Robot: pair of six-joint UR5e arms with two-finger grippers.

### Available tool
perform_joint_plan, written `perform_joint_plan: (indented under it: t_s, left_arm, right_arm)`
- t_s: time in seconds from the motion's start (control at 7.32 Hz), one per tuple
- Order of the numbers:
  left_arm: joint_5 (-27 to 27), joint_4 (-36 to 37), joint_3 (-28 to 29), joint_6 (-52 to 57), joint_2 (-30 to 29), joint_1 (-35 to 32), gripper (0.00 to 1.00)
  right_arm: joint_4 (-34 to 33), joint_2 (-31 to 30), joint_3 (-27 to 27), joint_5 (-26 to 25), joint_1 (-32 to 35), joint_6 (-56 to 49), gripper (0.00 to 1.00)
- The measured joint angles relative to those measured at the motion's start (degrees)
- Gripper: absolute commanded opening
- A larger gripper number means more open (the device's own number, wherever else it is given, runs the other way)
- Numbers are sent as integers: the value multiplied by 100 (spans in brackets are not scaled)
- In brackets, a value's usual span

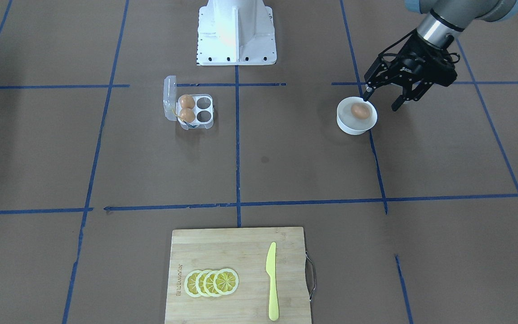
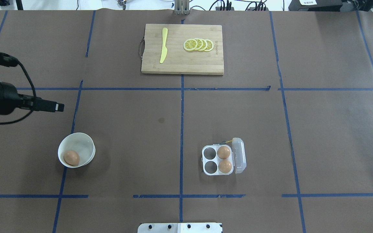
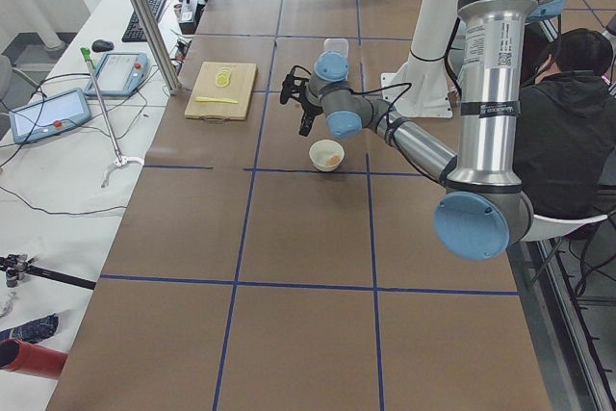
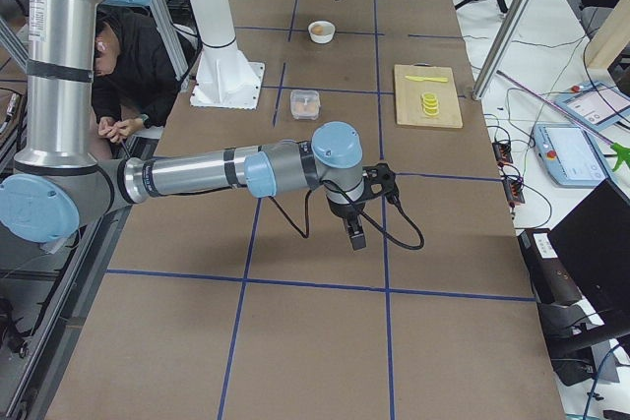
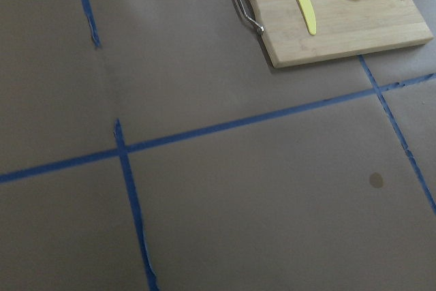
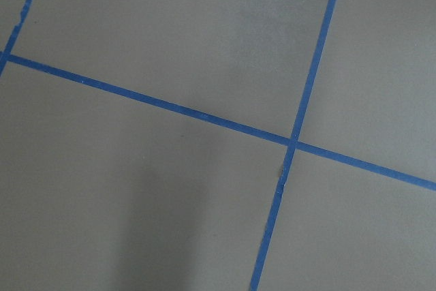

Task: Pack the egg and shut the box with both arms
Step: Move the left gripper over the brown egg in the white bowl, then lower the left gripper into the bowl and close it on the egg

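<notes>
One brown egg (image 1: pixel 360 111) lies in a round white bowl (image 1: pixel 344 125), which also shows in the overhead view (image 2: pixel 87 144) with the egg (image 2: pixel 71 157) in it. My left gripper (image 1: pixel 381 101) hangs open and empty well above the table, near the bowl. The clear box (image 1: pixel 169 96) stands open with its lid up; two eggs fill the cups next to the lid, and the other two cups are empty. From overhead the box (image 2: pixel 240 155) is right of centre. My right gripper (image 4: pixel 356 238) is over bare table, away from the box; it is empty, but I cannot tell whether it is open or closed.
A wooden cutting board (image 1: pixel 223 301) with lemon slices (image 1: pixel 212 282) and a yellow knife (image 1: pixel 272 281) lies at the table's far side. The white robot base (image 1: pixel 236 31) stands behind the box. A seated person (image 3: pixel 568 122) is beside the table.
</notes>
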Motion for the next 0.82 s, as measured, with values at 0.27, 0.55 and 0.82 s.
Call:
perform_joint_plan:
  t_s: [0.27, 0.55, 0.82]
  left_arm:
    - [980, 765, -178, -1208, -23, 724, 76]
    - [1303, 1147, -159, -1921, -53, 1159, 74]
    - [1578, 1244, -16, -2310, -53, 1451, 74]
  right_arm:
    - [0, 4, -5, 0, -1, 0, 100]
    - [-3, 10, -7, 2, -3, 2, 100]
    - [-6, 1, -19, 2, -3, -1, 100]
